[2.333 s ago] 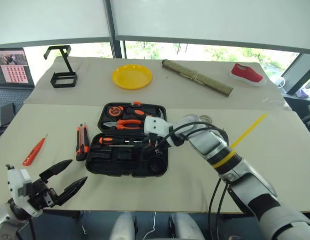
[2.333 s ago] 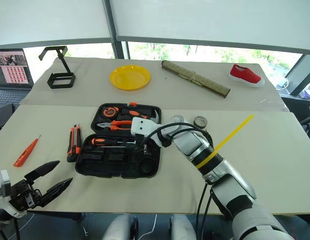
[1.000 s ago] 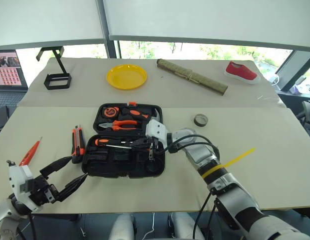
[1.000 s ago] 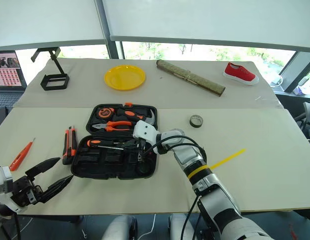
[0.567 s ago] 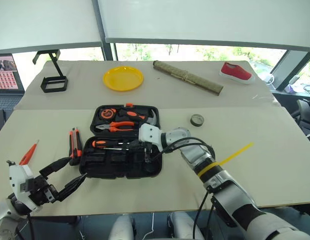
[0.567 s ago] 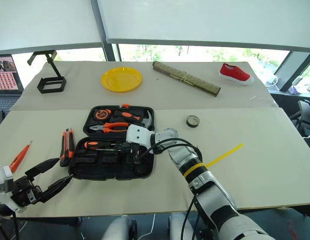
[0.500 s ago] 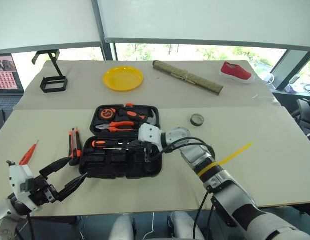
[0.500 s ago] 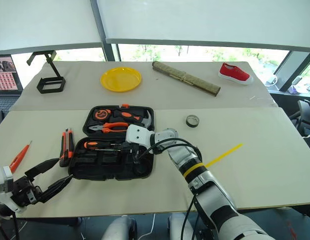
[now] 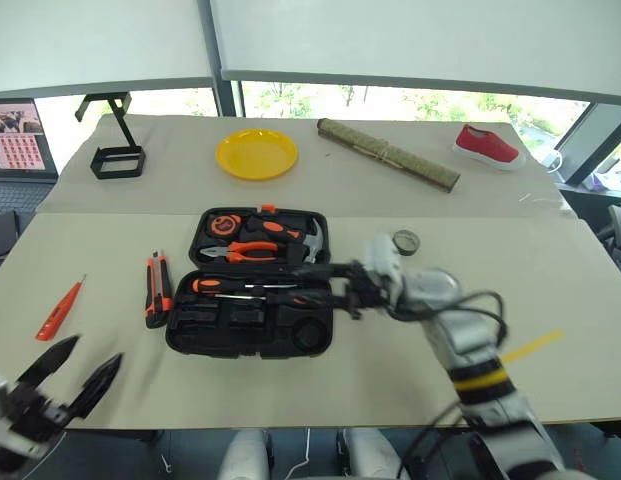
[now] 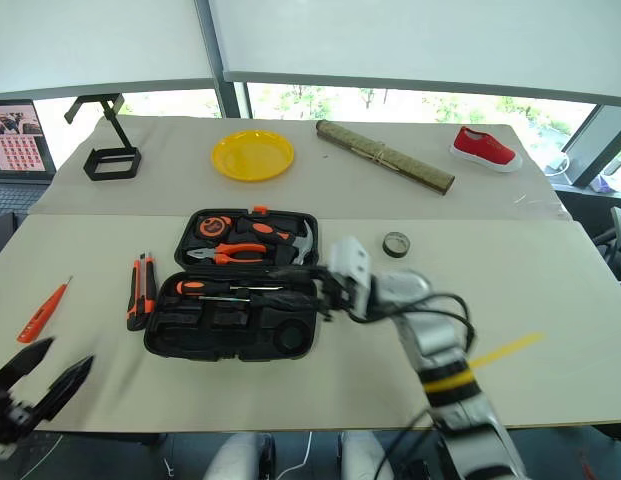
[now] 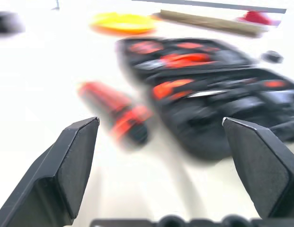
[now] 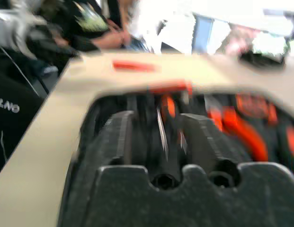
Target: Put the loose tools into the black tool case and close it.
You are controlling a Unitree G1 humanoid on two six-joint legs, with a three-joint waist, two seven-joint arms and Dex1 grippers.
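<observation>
Right gripper [image 9: 325, 285] sits at the case's right edge, fingers a little apart, nothing in them. Left gripper [image 9: 70, 372] wide open, empty, near table's front-left corner. Black tool case [image 9: 252, 325] lies open mid-table, two screwdrivers [image 9: 230, 285] in its lower half. Loose: utility knife [image 9: 157, 289] just left of case, red screwdriver [image 9: 60, 311] further left, tape roll [image 9: 404, 240] to the right. Best next: left gripper takes the knife across its narrow width.

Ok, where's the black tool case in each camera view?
Left eye: black tool case open, mid-table.
Right eye: case mid-table, a little left.
Left wrist: case just past the utility knife.
Right wrist: case close up.
Landmark: orange handles inside it.
</observation>
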